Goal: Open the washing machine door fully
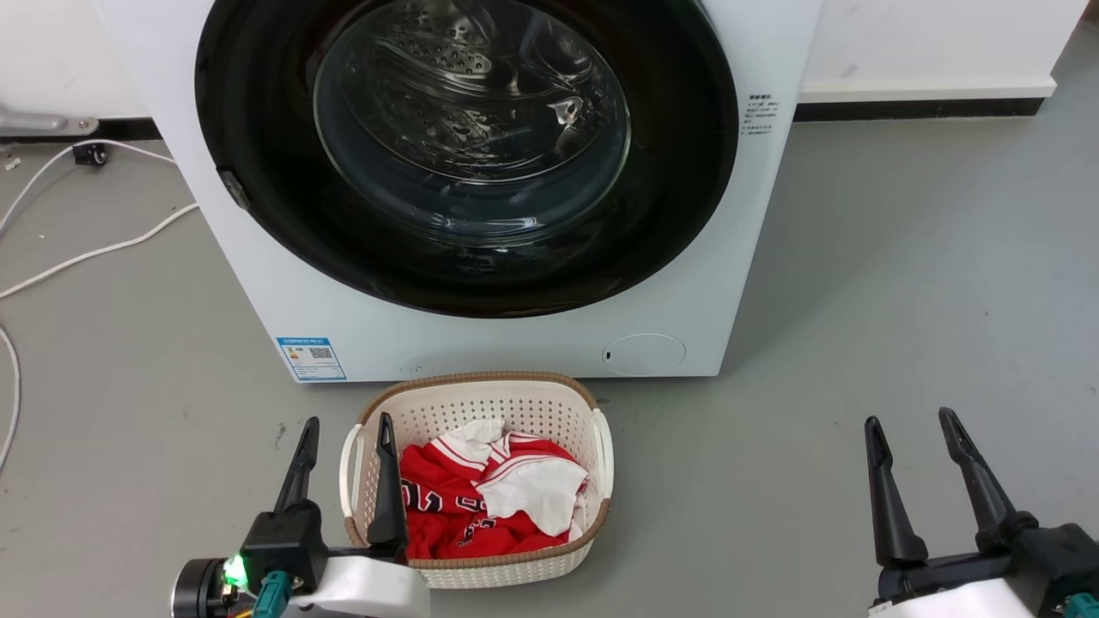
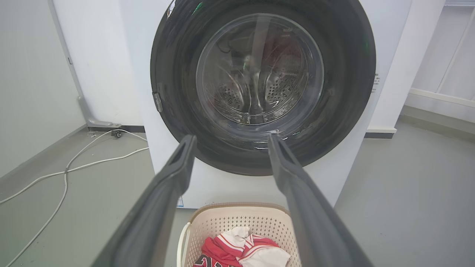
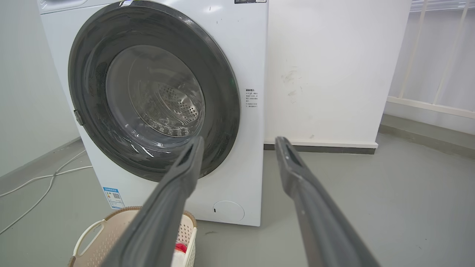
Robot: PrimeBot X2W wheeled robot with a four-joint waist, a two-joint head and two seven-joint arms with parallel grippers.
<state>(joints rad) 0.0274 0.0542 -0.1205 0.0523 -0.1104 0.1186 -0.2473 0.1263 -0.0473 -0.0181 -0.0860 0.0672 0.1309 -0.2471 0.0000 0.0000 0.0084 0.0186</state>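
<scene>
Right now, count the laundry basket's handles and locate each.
2. The left handle is on the laundry basket's left end, seen between the left gripper's fingers; the right handle is on its right end. None looks hidden.

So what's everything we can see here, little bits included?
Washer: one, white, on the grey floor.
Door: one, black rim, clear glass, washer front, shut.
Latch: one, grey, door's left edge.
Filter cover: one, white, washer's lower right.
Label: one, blue and white, washer's lower left.
Basket: one, cream with brown rim, in front of the washer.
Clothes: a heap, red and white, in the basket.
Cables: a few, white, left of the washer.
Left gripper: one, dark, open, at the basket's left side.
Right gripper: one, dark, open, over floor at right.
</scene>
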